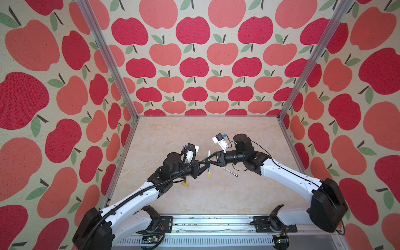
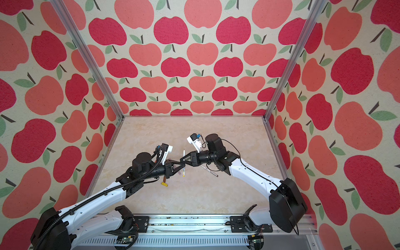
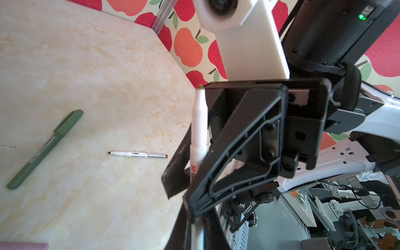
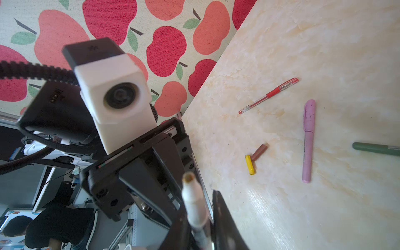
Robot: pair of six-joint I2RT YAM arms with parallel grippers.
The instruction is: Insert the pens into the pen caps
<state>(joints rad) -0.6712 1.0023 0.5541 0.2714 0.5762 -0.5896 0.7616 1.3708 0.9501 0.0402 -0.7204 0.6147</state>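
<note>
Gripping the same white pen mid-air: left end effector and right end effector.

A: Walls?
B: Apple-print walls all round: red & coral fruit, green leaves, cream bg. Alu posts at the far corners.
A: Desk?
B: Desk is a beige marble-look top, glossy. Metal rail along the front edge, w/ slotted cable duct below.
A: Beyond?
B: Person in black top, dark hair, past the desk edge.
</note>
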